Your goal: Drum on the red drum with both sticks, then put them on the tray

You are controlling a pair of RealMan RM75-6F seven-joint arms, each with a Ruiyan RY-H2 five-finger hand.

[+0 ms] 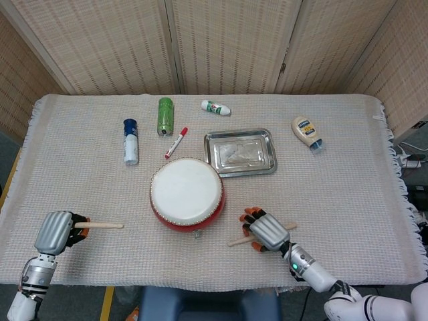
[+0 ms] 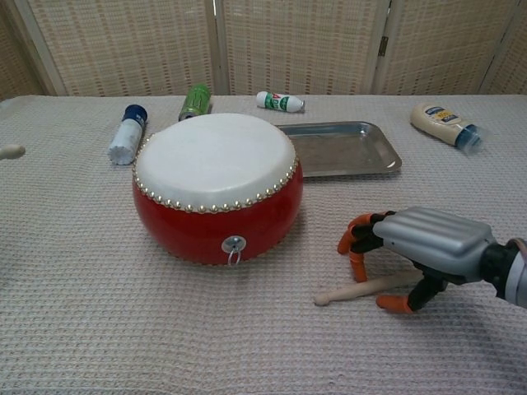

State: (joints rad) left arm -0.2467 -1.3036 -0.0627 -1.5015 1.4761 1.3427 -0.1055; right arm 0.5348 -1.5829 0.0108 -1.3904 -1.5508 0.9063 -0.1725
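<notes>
You are looking at one red drum (image 1: 186,194) sitting mid-table. Around the drum you are seeing two sticks: one (image 1: 101,225) off to its left, one (image 1: 242,239) just to its right. Behind the drum one tray (image 1: 241,152) is lying, plus one red marker (image 1: 176,142) and four bottles: blue-capped (image 1: 130,141), green (image 1: 165,116), small white (image 1: 216,107) and mayonnaise (image 1: 307,132).

The cloth-covered table (image 1: 348,167) bears drum (image 1: 186,194), tray (image 1: 240,152), bottles and marker (image 1: 176,142).
</notes>
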